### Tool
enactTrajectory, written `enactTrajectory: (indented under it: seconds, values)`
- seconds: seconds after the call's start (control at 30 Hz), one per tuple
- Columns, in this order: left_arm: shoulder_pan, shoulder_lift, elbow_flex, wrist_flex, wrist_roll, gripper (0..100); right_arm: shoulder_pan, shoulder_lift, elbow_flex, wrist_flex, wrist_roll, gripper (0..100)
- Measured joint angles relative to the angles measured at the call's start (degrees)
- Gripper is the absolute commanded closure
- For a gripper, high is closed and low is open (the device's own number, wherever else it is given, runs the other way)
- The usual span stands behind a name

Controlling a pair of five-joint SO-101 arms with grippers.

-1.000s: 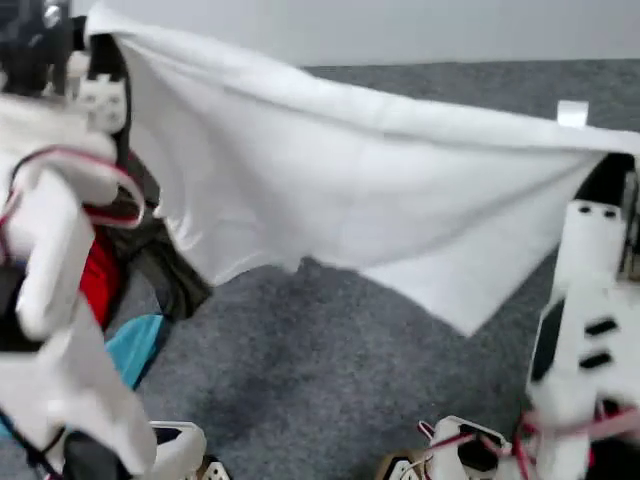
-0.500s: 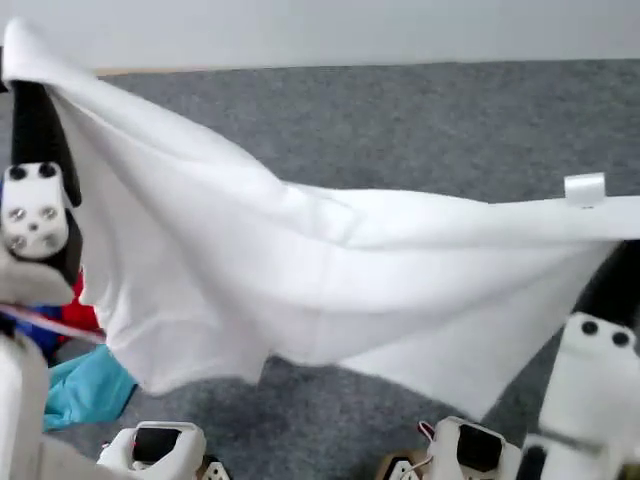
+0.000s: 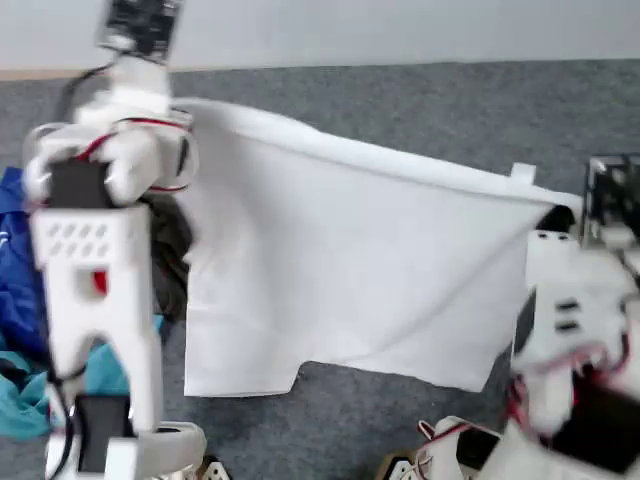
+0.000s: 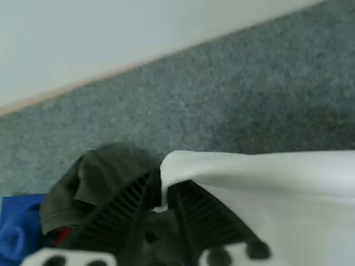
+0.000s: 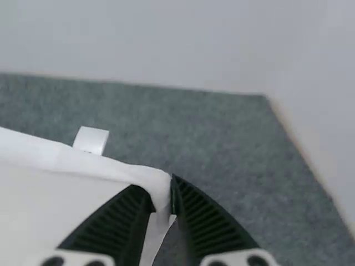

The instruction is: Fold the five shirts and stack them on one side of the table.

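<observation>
Shirt, white, is now spread low across the middle of the high view. Half a second ago it was hung high and billowing between the arms. Its lower hem appears to be laid on the table, while the top edge is held taut. At the left edge a pile of crumpled blue, teal and dark garments is seen. The shirt's upper left corner is pinched in the closed left gripper, which has been brought inward from the frame's top left corner. A tag is seen on the top edge toward the right. The right corner is clamped in the closed right gripper, which has been lowered as well. The shirt is judged to be in the course of being laid flat for folding. No fold has yet been made in it, and the pile is judged to be waiting its turn.
</observation>
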State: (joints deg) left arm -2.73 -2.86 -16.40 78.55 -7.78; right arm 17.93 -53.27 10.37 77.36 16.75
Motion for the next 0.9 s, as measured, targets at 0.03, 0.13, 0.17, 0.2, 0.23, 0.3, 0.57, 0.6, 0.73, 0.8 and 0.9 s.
enactTrajectory:
  seconds: [0.03,0.13,0.17,0.2,0.23,0.3,0.57,0.6,0.73,0.8,0.9]
  values:
    - [0.00,2.99,0.09,-1.32,0.00,100,0.00,0.53,4.40,-3.16,0.09,99.1]
    - [0.18,11.52,0.26,-5.89,0.00,100,-0.09,0.53,17.23,-13.98,0.18,99.1]
    - [0.26,14.24,0.26,-7.56,0.00,100,-0.09,0.62,21.27,-18.11,0.35,99.1]
    - [0.35,16.79,0.26,-9.32,0.00,100,-0.09,0.70,25.14,-22.07,0.97,99.1]
    - [0.70,19.16,0.09,-10.81,0.00,100,-0.09,1.32,28.22,-25.76,1.76,99.1]
    - [1.05,23.74,-1.58,-13.54,0.00,100,-0.09,4.22,32.53,-33.05,2.81,99.1]
    - [2.37,40.44,-20.75,-19.60,0.00,100,-0.18,18.73,33.32,-53.63,3.52,99.1]
    - [2.46,42.81,-24.09,-19.96,0.00,100,-0.18,21.01,32.09,-54.77,3.52,99.1]
    - [2.81,52.40,-38.33,-20.40,-2.81,100,0.00,29.27,25.05,-56.79,3.52,99.1]
    - [2.55,57.41,-45.01,-20.75,-4.48,100,1.23,33.32,21.10,-56.97,3.52,99.1]
    - [2.55,64.88,-53.63,-20.75,-7.03,100,1.58,39.56,15.82,-57.23,3.52,99.1]
